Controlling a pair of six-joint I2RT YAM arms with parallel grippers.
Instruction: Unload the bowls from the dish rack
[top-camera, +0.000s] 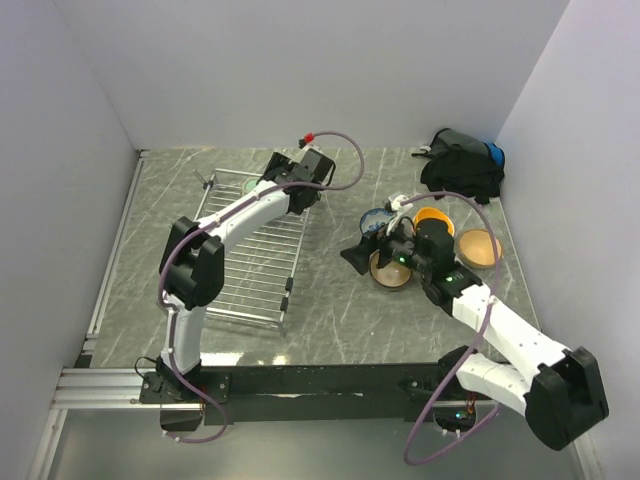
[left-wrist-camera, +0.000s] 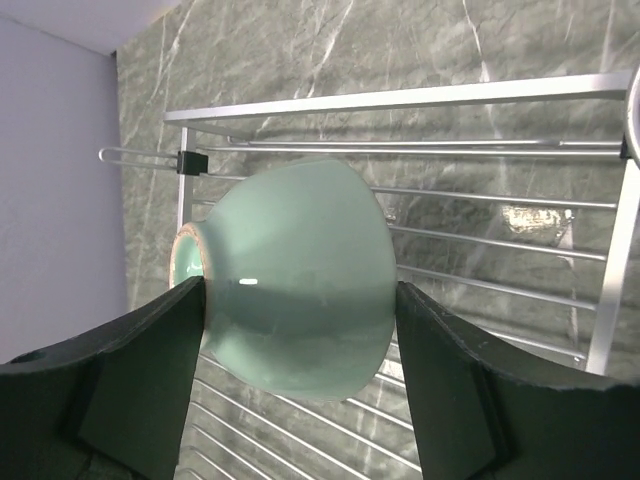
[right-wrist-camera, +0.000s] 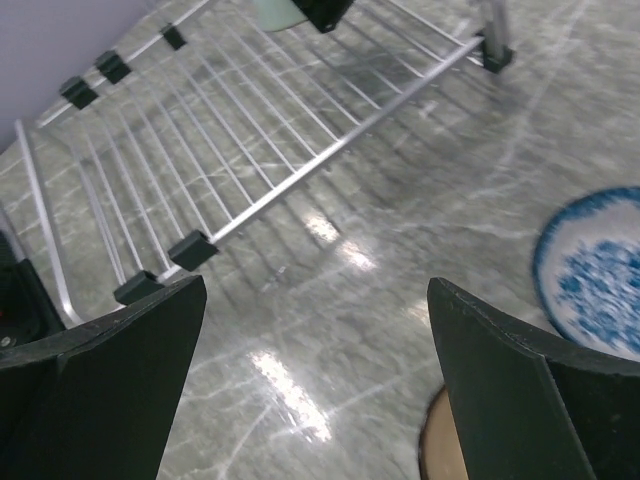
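My left gripper (left-wrist-camera: 300, 325) is shut on a pale green bowl (left-wrist-camera: 290, 285), which lies on its side with its foot to the left, one finger against each flank. It hangs just above the far end of the silver wire dish rack (left-wrist-camera: 420, 98). From above, the left gripper (top-camera: 264, 184) and the green bowl (top-camera: 249, 185) sit at the far edge of the rack (top-camera: 255, 270), which holds no other bowl. My right gripper (right-wrist-camera: 315, 380) is open and empty over the bare table right of the rack, also seen from above as the right gripper (top-camera: 358, 256).
Right of the rack, bowls stand on the table: a white one with blue pattern (top-camera: 377, 219), a yellow-orange one (top-camera: 436, 217), a tan one (top-camera: 479, 248) and a brownish one (top-camera: 390, 273) under the right wrist. A black bag (top-camera: 462, 165) lies at the back right corner.
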